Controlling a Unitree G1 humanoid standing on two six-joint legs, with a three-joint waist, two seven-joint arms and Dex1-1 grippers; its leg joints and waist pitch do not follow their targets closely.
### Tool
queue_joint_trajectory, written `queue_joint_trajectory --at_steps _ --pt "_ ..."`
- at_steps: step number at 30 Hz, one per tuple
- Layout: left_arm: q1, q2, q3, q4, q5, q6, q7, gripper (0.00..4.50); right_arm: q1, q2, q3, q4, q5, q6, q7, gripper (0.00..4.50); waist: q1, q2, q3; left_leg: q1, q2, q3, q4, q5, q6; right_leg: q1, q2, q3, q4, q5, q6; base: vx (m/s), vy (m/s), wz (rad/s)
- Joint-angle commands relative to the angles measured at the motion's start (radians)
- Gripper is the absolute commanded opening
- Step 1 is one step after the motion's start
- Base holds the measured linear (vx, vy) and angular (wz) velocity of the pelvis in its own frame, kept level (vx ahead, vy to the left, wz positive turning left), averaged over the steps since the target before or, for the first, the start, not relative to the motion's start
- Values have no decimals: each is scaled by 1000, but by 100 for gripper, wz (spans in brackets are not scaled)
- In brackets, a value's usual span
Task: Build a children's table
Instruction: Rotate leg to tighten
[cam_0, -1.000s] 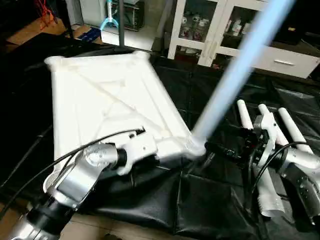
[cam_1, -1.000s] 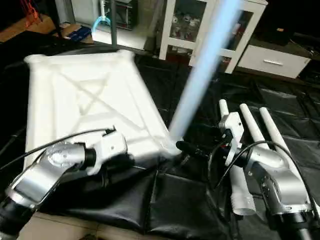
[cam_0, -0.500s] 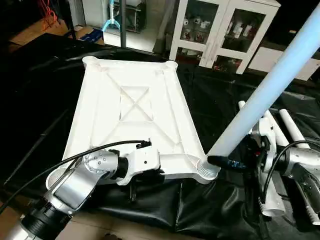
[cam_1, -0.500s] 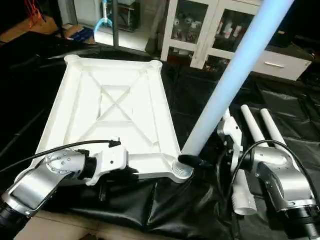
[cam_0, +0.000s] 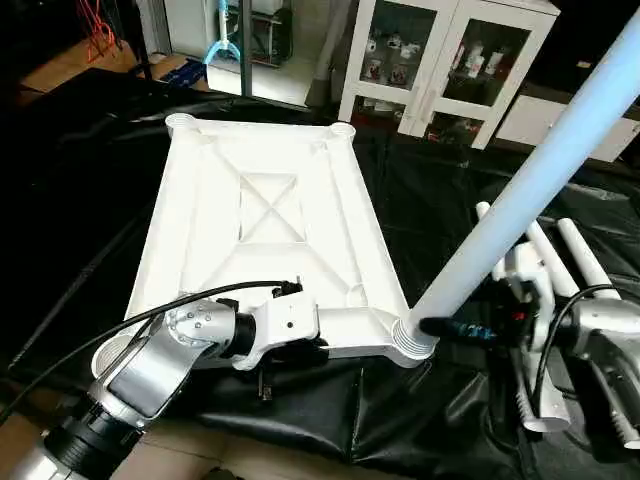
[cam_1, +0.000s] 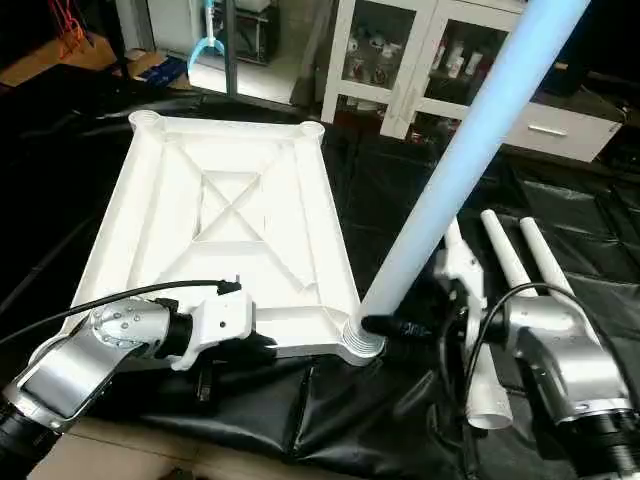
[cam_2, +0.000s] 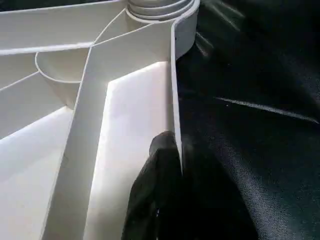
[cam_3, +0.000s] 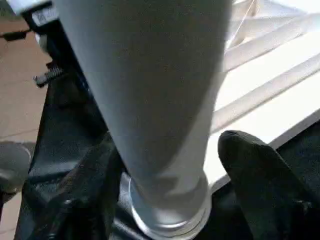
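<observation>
left tool (cam_2: 172, 150) pinches the tabletop (cam_0: 265, 215) rim; right tool (cam_1: 385, 325) straddles the leg (cam_1: 455, 165) base, grip unclear.

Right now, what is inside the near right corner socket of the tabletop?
One leg stands in that socket of the tabletop, rising toward the camera. The leg's lower end sits inside the socket, so it is covered. The right gripper is at the leg's base.

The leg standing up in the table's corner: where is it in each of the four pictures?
Left eye: the standing leg rises from the near right corner socket toward upper right.
Right eye: same leg, right of centre.
Left wrist: just its socket's ribbed collar.
Right wrist: close, central.
Shared landmark: that corner socket.
</observation>
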Motion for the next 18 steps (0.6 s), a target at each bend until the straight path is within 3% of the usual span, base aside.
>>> queue_joint_trajectory --at_steps 1,5,10,17,18 --pt "2 -13 -2 7 -21 -22 -11 0 -17 -9 -6 4 -5 -9 5 270 -1 -10 -59 21 33 -12 -58 -140 54 30 -54 37 -75 -99 -212 0 0 0" --pt "6 -9 1 6 -19 -23 -12 0 -12 -9 0 10 2 4 24 255 0 -9 -60 22 33 -12 -57 -137 57 30 -54 37 -74 -93 -214 0 0 0" --pt "3 -10 3 10 -18 -23 -12 0 -9 11 -9 21 3 3 14 203 -1 -9 -59 22 33 -12 -57 -153 50 29 -54 37 -76 -116 -212 0 0 0" --pt "7 -15 14 9 -13 12 15 0 -17 78 -47 62 -1 2 -84 193 -7 -9 -56 22 32 -14 -60 -187 29 24 -55 37 -79 -170 -200 0 0 0" --pt "7 -16 17 9 -10 23 24 0 -22 90 -55 73 -5 -1 -110 193 -12 -9 -55 20 31 -16 -62 -212 15 23 -55 36 -82 -207 -193 0 0 0"
